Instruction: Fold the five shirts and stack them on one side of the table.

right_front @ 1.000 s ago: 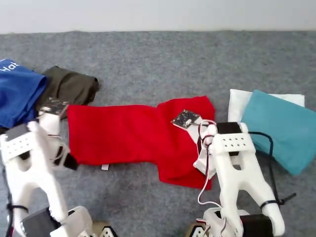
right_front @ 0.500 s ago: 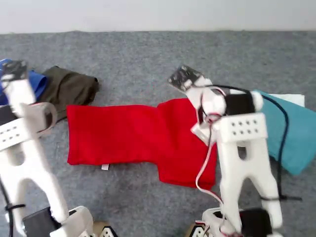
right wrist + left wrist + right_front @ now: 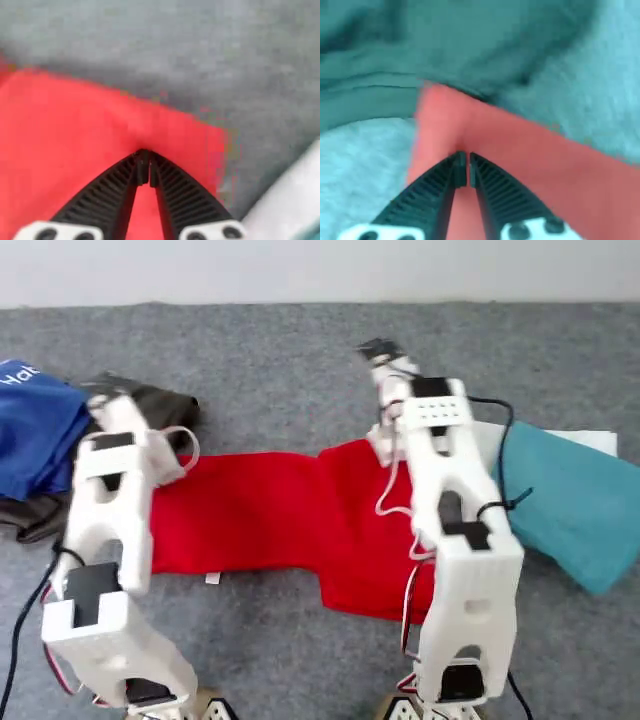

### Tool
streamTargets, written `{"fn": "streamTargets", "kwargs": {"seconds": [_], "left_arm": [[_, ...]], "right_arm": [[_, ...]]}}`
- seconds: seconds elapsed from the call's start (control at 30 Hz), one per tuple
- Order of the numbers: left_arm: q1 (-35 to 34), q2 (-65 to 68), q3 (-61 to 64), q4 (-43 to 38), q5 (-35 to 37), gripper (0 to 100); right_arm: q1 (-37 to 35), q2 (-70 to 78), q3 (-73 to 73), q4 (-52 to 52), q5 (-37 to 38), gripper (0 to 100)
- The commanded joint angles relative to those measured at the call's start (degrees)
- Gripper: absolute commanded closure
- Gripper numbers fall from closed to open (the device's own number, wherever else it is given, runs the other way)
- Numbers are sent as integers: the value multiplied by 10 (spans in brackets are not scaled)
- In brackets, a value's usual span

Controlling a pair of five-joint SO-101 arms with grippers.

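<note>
- Item, nearest you: the red shirt [image 3: 270, 520] lies spread flat across the middle of the grey table [image 3: 300, 350]. Its long side runs left to right, with a wider flap at the near right.
- Left arm [image 3: 105, 530]: it stretches from the near edge over the shirt's left end.
- Right arm [image 3: 450, 540]: it stretches from the near edge over the shirt's right part.
- Left gripper [image 3: 464, 162]: you see the ribbed fingertips pressed together on the red fabric. A small crease rises where they pinch. The grip sits at the shirt's far left corner.
- Right gripper [image 3: 144, 160]: the fingertips are likewise clamped on red cloth, which puckers at the tips. The grip sits just inside the shirt's far right edge, with bare grey table beyond.
- Teal shirt [image 3: 570, 500]: folded, at the right side of the table, just beside the right arm. It rests on the white shirt.
- White shirt [image 3: 484, 455]: folded, under the teal one, showing at its left and far edges, close to the red shirt's right corner.
- Dark olive shirt [image 3: 165, 405]: crumpled, just beyond the left gripper, touching the red shirt's far left corner.
- Blue shirt [image 3: 35, 425]: bunched at the far left edge, overlapping the dark olive one.
</note>
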Motion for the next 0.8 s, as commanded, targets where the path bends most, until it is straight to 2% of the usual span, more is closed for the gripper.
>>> {"fn": "streamTargets", "kwargs": {"seconds": [0.0, 0.23, 0.37, 0.6, 0.7, 0.77], "left_arm": [[-25, 16, -32, 7, -4, 982], [-26, 14, -36, 5, -11, 982], [-26, -9, -36, 15, -26, 982], [-25, -150, -35, 46, -85, 981], [-25, -187, -33, 75, -92, 981], [-25, -203, -33, 98, -93, 981]], "right_arm": [[48, 69, -98, -20, -20, 990], [60, 146, -210, 66, -19, 990], [31, 129, -274, 167, 37, 990], [-7, 73, -420, 331, 104, 987], [-16, 14, -412, 331, 88, 987], [-32, -44, -353, 330, 94, 987]]}}
